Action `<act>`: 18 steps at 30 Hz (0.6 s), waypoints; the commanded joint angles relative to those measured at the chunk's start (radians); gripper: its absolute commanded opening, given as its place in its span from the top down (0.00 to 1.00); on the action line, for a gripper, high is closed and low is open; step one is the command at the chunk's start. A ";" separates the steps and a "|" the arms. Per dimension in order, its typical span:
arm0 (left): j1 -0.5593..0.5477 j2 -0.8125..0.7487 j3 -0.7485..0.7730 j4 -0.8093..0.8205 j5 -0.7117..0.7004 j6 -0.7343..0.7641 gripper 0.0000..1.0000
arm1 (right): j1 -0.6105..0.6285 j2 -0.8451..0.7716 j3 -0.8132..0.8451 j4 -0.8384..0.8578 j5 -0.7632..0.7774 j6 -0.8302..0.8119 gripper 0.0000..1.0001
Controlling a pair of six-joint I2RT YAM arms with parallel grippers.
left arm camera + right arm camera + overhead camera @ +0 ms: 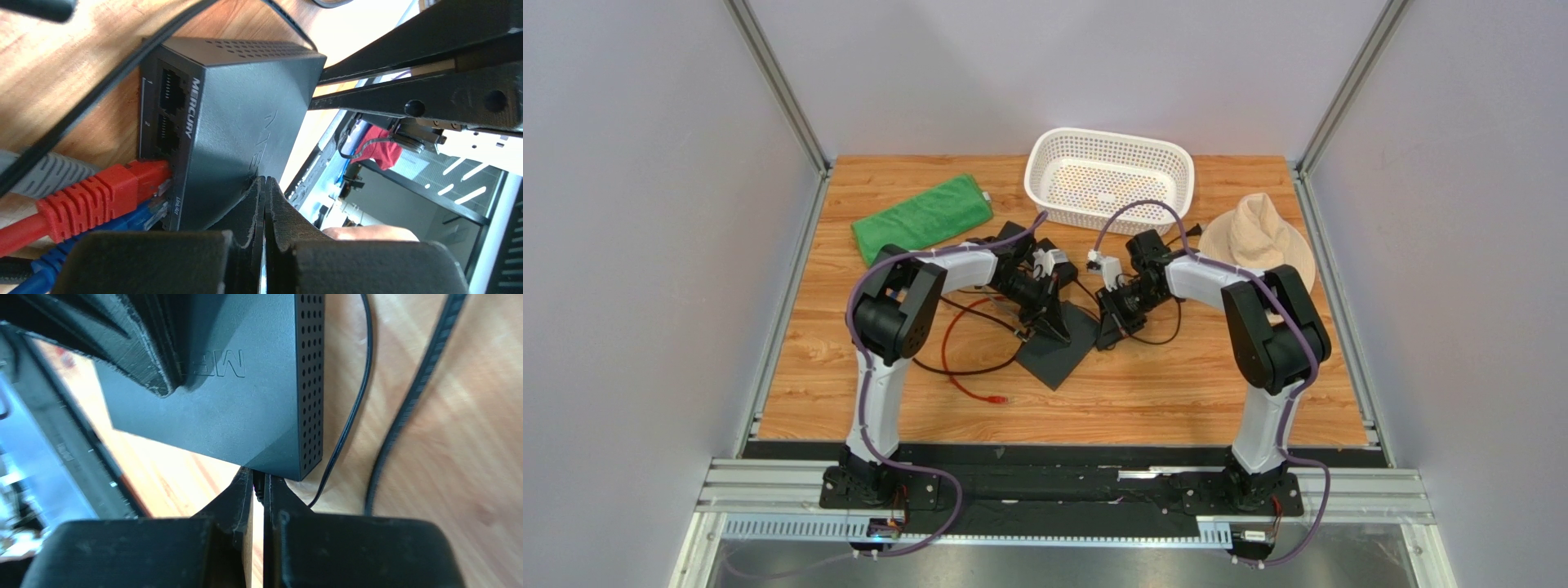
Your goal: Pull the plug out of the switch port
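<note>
The switch (1063,355) is a flat black box lying on the wooden table; it also shows in the left wrist view (245,110) and the right wrist view (245,410). A red plug (104,196) and a blue plug (123,223) sit in its sockets, and two sockets are empty. My left gripper (265,184) is shut and empty, its tips resting on the switch's top (1053,321). My right gripper (259,478) is at the switch's opposite edge (1109,328), shut on a small black plug (258,481) with a thin black cord (362,386).
A white basket (1109,178) stands at the back, with a green cloth (922,218) to its left and a beige hat (1259,239) to its right. A red cable (971,355) loops on the table left of the switch. A thick black cable (417,392) lies beside it.
</note>
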 commanded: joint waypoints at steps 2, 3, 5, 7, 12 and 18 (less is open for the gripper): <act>0.006 0.079 -0.011 0.001 -0.248 0.056 1.00 | -0.006 0.043 0.002 -0.121 -0.153 0.002 1.00; 0.006 0.077 -0.011 -0.002 -0.250 0.058 1.00 | -0.008 0.054 0.008 -0.132 -0.127 -0.013 1.00; 0.007 0.068 -0.009 -0.010 -0.270 0.059 1.00 | -0.025 0.060 0.020 -0.149 -0.104 -0.020 1.00; 0.012 0.068 -0.012 -0.014 -0.278 0.062 1.00 | -0.069 0.060 0.013 -0.126 -0.117 0.046 1.00; 0.020 0.080 -0.020 -0.016 -0.276 0.062 1.00 | -0.112 0.045 -0.048 -0.097 -0.247 0.111 1.00; 0.020 0.069 -0.028 -0.007 -0.287 0.058 1.00 | -0.137 -0.027 -0.113 -0.068 -0.156 0.094 1.00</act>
